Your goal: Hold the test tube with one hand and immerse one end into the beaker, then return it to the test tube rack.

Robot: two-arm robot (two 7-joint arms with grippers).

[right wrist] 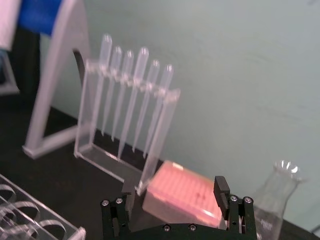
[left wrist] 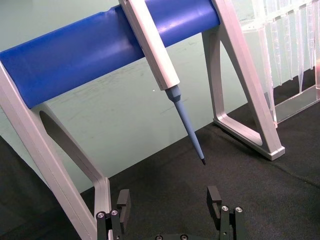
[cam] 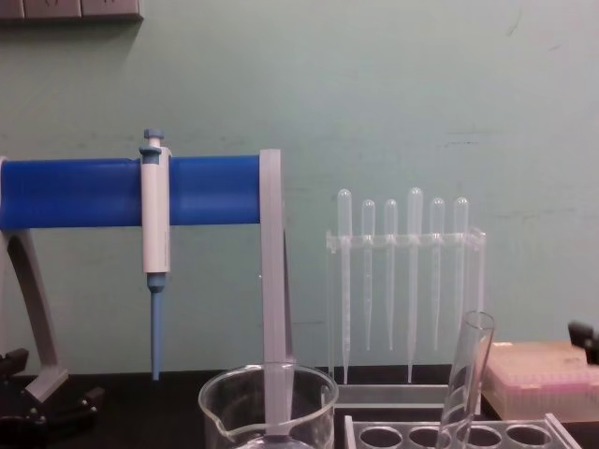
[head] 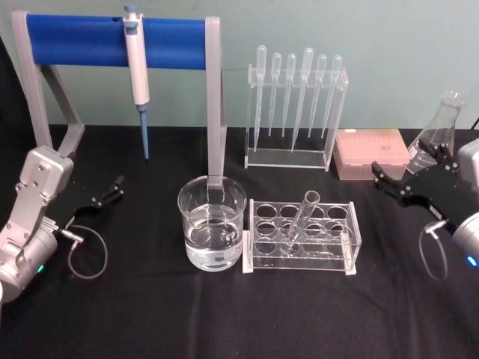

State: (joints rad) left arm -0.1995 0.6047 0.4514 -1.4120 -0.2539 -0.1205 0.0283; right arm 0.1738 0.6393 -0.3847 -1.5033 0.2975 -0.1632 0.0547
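Clearly, nothing is gripping yet: the test tube (head: 303,217) is leaning in its clear rack (head: 349,241) at lower centre of the head view, just right of the water-filled beaker (head: 212,224). The right pincer (head: 394,168) is hovering at the right edge, the left pincer (head: 109,191) at the left, both gaping wide and empty. Whichever is reaching should be closing on the tube's upper part, matching its tilt, lifting straight along it.
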